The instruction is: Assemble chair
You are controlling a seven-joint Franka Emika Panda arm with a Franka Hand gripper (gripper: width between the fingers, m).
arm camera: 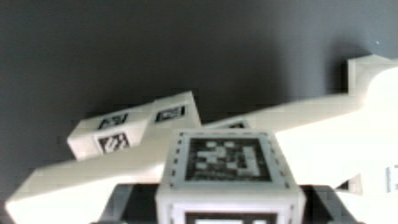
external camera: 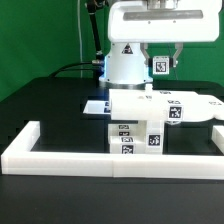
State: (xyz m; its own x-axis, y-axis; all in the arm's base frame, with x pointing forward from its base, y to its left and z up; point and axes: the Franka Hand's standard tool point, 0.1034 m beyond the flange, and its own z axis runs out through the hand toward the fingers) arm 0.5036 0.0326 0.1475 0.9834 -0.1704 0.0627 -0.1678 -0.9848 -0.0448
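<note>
My gripper (external camera: 160, 66) hangs above the table, shut on a small white chair part (external camera: 160, 68) with a black-and-white tag on its face. In the wrist view that tagged block (arm camera: 222, 158) sits between my dark fingers (arm camera: 139, 200), with my gripper (arm camera: 228, 205) closed on its sides. Below it stands the partly joined chair (external camera: 150, 115), a blocky white body with several tags on its front and top. Its flat slab (arm camera: 267, 120) and a tagged end (arm camera: 134, 130) show under the held part, clearly apart from it.
A long low white border rail (external camera: 110, 160) runs along the front of the black table and turns back at both ends. The marker board (external camera: 95, 104) lies flat behind the chair, on the exterior view's left. The robot's base (external camera: 125, 65) stands at the back.
</note>
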